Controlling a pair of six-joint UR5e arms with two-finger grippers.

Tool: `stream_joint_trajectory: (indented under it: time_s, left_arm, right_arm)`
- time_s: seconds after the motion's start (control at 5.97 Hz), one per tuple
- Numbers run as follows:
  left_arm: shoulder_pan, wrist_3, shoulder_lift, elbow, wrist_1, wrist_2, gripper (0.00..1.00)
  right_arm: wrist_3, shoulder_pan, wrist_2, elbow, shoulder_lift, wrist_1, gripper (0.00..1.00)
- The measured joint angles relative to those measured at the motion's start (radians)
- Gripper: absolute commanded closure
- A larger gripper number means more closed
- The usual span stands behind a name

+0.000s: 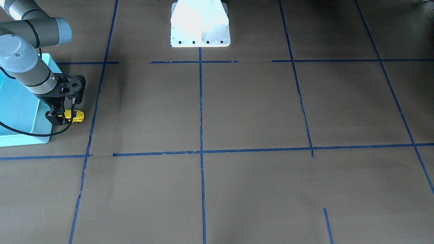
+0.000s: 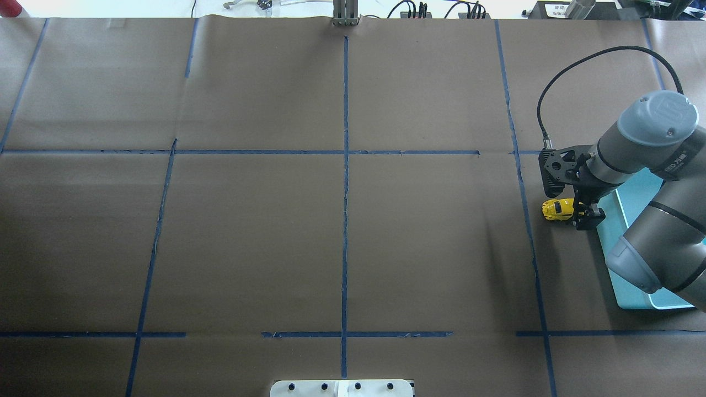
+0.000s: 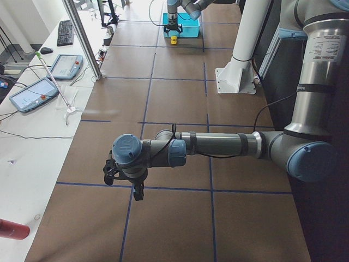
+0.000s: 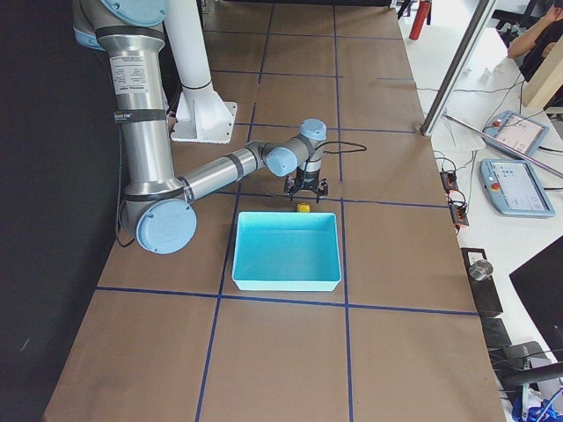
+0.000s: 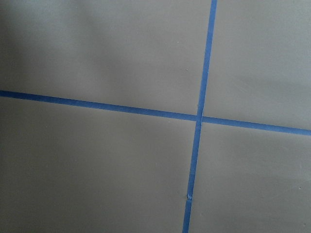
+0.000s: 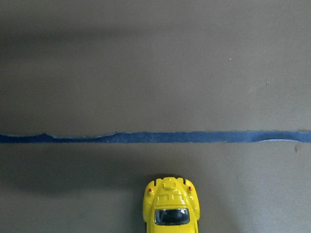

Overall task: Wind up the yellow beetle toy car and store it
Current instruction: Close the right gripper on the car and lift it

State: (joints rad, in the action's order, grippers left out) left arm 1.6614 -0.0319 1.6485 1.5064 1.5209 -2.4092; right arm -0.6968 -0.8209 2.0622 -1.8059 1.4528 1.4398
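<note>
Near the table's (image 2: 248, 242) left edge, hanging over bare paper and seen only from the side: the left gripper (image 3: 125, 183), impossible to judge as spread or closed. Well over by the right edge, resting on its wheels just outside the turquoise bin (image 4: 287, 281): the yellow beetle toy car (image 2: 557, 210), one end under the right gripper (image 2: 583, 212), jaws apparently spread to either side of it rather than clamped. Probably at or around the wind-up step, with no way to tell whether already wound; storing in the bin not yet done.
</note>
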Motion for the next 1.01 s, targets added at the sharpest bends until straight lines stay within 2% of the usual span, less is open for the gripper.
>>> stream_joint_trajectory:
  time_s: [0.5,0.67,0.84,1.01]
  left_arm:
    - [-0.002,-0.002,0.004,0.003,0.004,-0.001,0.00]
    - [-0.003,-0.002,0.004,0.004,0.004,-0.001,0.00]
    - [-0.003,-0.002,0.005,0.004,0.004,-0.001,0.00]
    - [-0.004,-0.002,0.006,0.006,0.004,-0.001,0.00]
  right_arm:
    - [-0.042,0.016,-0.036,0.027,0.018,-0.021,0.02]
    - [-0.047,0.018,-0.038,0.041,0.015,-0.031,0.17]
    - [-0.049,0.018,-0.039,0.047,0.013,-0.035,0.48]
    - [-0.051,0.019,-0.039,0.046,0.011,-0.036,0.61]
